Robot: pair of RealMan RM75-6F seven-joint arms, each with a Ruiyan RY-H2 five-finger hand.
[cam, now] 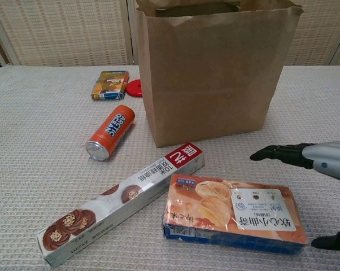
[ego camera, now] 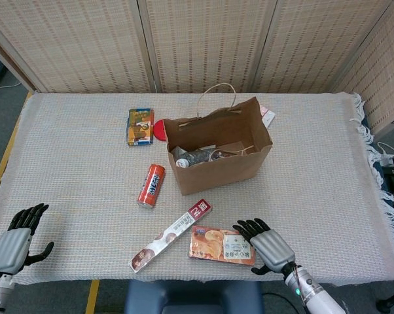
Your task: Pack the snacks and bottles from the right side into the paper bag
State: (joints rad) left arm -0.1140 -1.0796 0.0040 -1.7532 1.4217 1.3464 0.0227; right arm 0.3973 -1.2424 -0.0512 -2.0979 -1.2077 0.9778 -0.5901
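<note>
The brown paper bag [ego camera: 220, 154] [cam: 212, 73] stands open mid-table with a bottle [ego camera: 194, 157] lying inside. In front of it lies an orange snack pack [ego camera: 221, 244] [cam: 232, 213]. My right hand [ego camera: 268, 246] [cam: 322, 164] is open at the pack's right end, fingers spread over that end and thumb below it; whether it touches the pack I cannot tell. A long baking-paper box [ego camera: 171, 235] [cam: 122, 200] lies left of the pack, an orange can [ego camera: 151, 185] [cam: 109, 132] beyond it. My left hand [ego camera: 15, 237] hangs open at the near left corner, holding nothing.
A small colourful box [ego camera: 140, 125] [cam: 109, 84] and a red lid [ego camera: 160, 130] [cam: 134, 87] lie left of the bag. A white packet [ego camera: 268, 116] peeks out behind the bag's right corner. Woven screens stand behind the table [ego camera: 72, 170].
</note>
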